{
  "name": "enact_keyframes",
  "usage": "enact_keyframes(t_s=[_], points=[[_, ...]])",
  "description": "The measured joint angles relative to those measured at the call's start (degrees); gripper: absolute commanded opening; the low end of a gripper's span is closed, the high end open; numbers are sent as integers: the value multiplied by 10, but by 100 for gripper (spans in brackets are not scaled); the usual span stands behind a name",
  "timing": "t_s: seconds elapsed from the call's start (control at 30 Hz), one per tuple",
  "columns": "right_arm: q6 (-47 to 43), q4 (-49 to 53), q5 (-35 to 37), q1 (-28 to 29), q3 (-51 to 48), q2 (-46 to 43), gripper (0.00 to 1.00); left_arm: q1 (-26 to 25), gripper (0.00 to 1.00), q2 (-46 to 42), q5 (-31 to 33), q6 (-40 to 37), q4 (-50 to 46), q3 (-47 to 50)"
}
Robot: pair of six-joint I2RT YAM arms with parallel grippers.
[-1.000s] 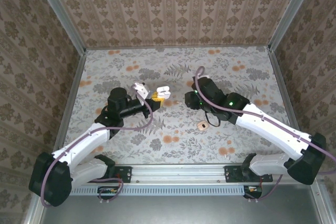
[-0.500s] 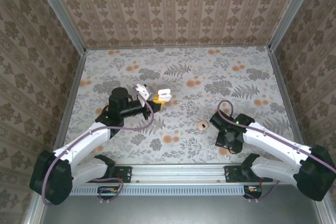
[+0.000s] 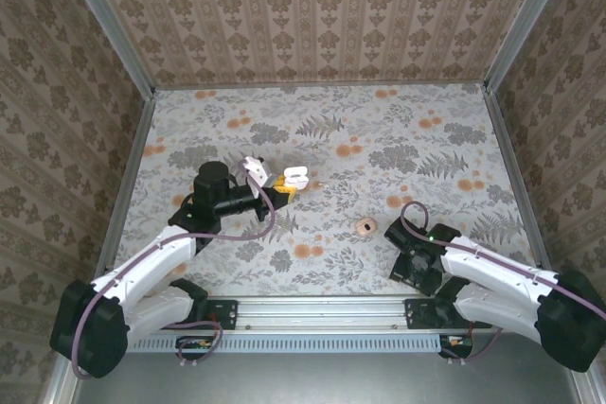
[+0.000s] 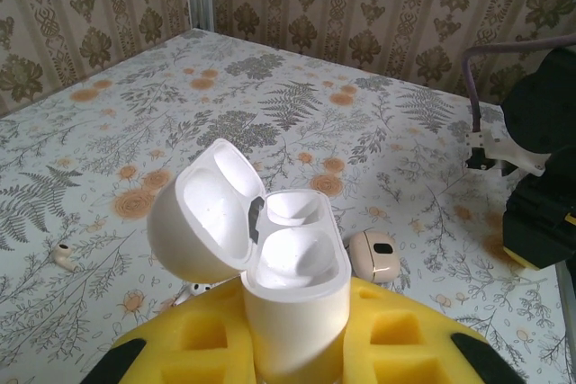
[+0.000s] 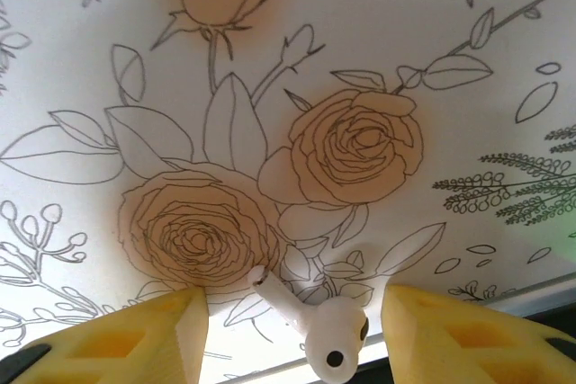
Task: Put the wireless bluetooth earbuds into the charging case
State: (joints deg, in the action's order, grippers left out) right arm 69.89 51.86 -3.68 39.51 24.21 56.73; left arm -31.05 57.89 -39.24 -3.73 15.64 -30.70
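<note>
The charging case (image 4: 292,285) is a glossy white box, upright with its lid swung open to the left and both wells bare. My left gripper (image 4: 288,348) is shut on it between yellow foam pads. From above, the case (image 3: 295,177) sits at the left gripper's (image 3: 282,186) tip, mid-table. One white earbud (image 5: 317,323) lies on the flowered table between the pads of my right gripper (image 5: 295,312), which is open with a gap on each side. That right gripper (image 3: 409,268) points down near the front right. Another small white earbud (image 4: 63,255) lies on the table.
A round pinkish-tan disc (image 3: 365,226) with a dark centre lies between the two arms, also seen as the disc (image 4: 373,254) just past the case. The right arm's black wrist (image 4: 540,177) stands at the right. Patterned walls with metal rails (image 3: 123,186) enclose the table.
The right arm has swung from beside the case back to the front right of the table and lowered, its jaws widening. The left arm with the case has barely shifted.
</note>
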Motion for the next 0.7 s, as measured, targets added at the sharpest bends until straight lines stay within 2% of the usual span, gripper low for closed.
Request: enact_keyframes(t_s=[0.3, 0.57, 0.7], points=[[-2, 1, 2, -4, 1, 2, 34, 0, 0, 0, 0, -2, -14, 0], [-54, -6, -1, -5, 37, 80, 31, -10, 0, 7, 8, -4, -30, -7], [-90, -55, -12, -5, 77, 137, 29, -18, 0, 10, 16, -4, -35, -14]])
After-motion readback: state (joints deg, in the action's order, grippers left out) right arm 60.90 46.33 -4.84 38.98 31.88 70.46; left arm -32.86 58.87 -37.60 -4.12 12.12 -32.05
